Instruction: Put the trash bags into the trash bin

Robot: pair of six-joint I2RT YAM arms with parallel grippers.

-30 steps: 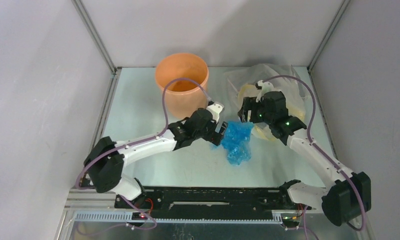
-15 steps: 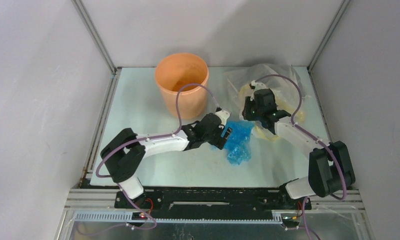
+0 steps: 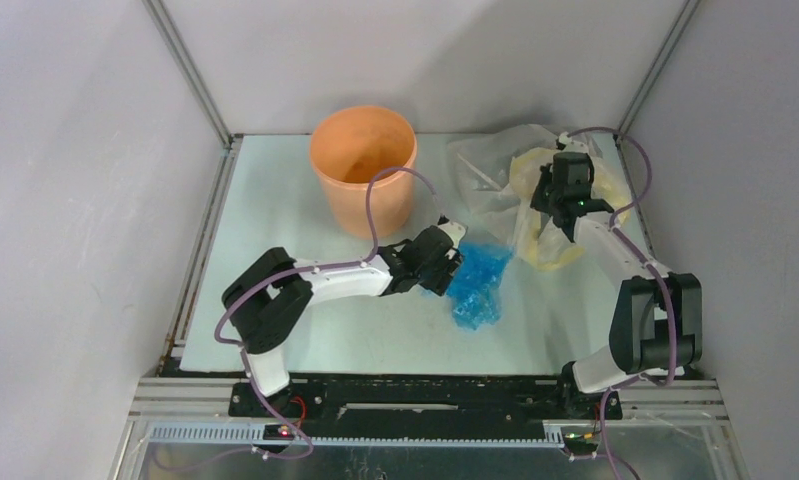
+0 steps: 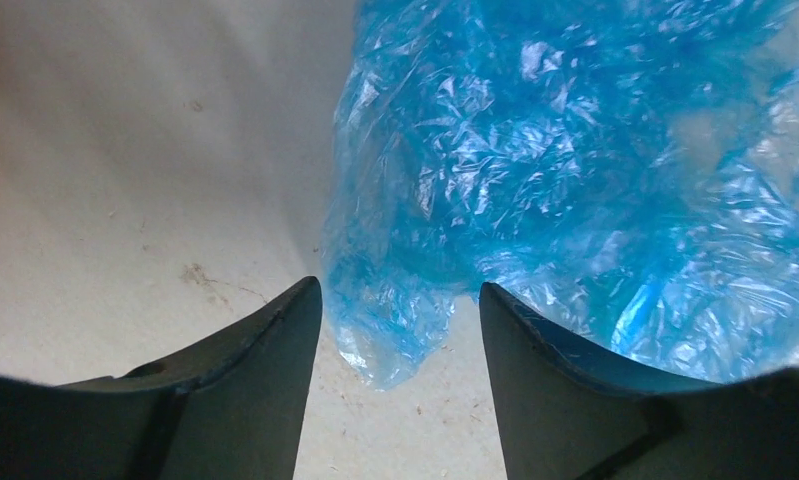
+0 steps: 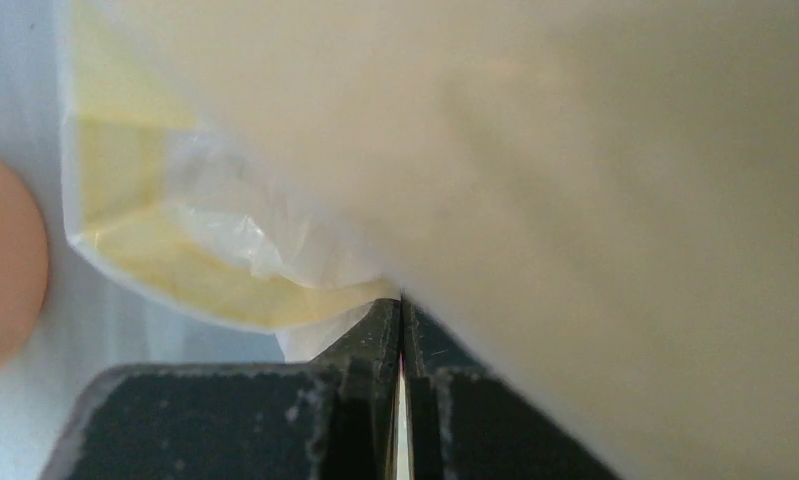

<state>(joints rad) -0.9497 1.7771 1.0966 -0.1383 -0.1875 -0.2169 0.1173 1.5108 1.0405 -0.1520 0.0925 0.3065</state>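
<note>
Blue crinkled film, the trash bags, lies on the worktop near the orange trash bin, which looks empty. From above, the left tool has closed in on its edge, and the right tool has drawn the yellowish-clear plastic bag rearward, likely clearing the pick. Left wrist: jaws narrowing but apart, a bag corner between them, ungripped. Right wrist: jaws pressed together, pinching yellowish film.

I'm looking down into a robot test cell, a lab rig rather than any lived-in room. Bare grey-white panels wall in the upper half of the frame. Aluminium struts run up the corners, and a black mounting rail crosses the bottom below a pale tabletop.
</note>
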